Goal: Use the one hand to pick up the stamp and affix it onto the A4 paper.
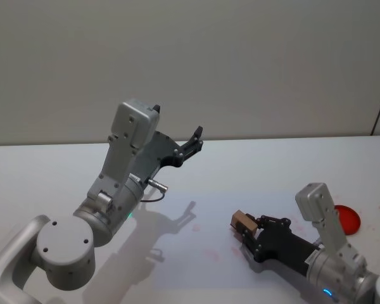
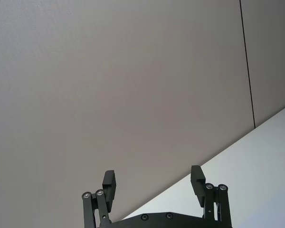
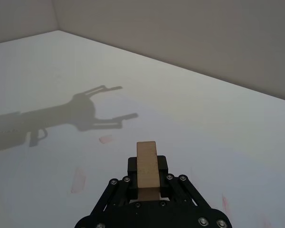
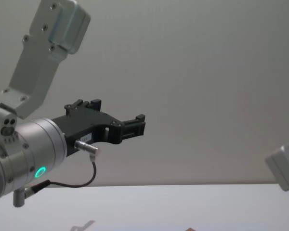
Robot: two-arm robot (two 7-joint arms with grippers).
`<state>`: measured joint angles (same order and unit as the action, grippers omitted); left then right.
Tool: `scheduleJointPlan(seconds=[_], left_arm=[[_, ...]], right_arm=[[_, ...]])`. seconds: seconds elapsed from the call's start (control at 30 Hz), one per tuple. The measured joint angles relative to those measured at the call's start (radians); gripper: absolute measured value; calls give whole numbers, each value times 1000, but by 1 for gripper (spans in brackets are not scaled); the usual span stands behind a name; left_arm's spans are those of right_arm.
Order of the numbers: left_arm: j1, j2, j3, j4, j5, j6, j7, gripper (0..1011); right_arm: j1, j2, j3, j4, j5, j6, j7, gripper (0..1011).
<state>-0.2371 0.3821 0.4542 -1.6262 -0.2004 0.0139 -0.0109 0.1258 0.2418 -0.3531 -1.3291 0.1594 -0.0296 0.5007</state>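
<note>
The stamp (image 1: 243,221) is a light-brown wooden block, and my right gripper (image 1: 246,227) is shut on it low over the white surface at the front right. In the right wrist view the stamp (image 3: 147,167) sticks out forward between the black fingers of the right gripper (image 3: 147,165). I cannot make out the A4 paper's edges against the white table; faint pink marks (image 3: 79,179) lie on the surface ahead of the stamp. My left gripper (image 1: 195,140) is raised at the left, open and holding nothing, and it shows as such in the left wrist view (image 2: 153,183).
A round red ink pad (image 1: 347,218) lies on the table (image 1: 272,171) at the far right, beside my right arm. The left arm's shadow (image 3: 80,114) falls across the middle of the table. A plain wall stands behind the table's far edge.
</note>
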Motion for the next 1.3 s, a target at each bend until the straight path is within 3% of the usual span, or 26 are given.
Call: scheduleJointPlan(seconds=[0.9,1.3], left_arm=[[0,0,0,0,0,0,0,1001],[0,0,0,0,0,0,0,1001]], right_arm=[[5,7,-4,31,-37,-2,2,221],[5,9,4,2,15,17,-10,221]])
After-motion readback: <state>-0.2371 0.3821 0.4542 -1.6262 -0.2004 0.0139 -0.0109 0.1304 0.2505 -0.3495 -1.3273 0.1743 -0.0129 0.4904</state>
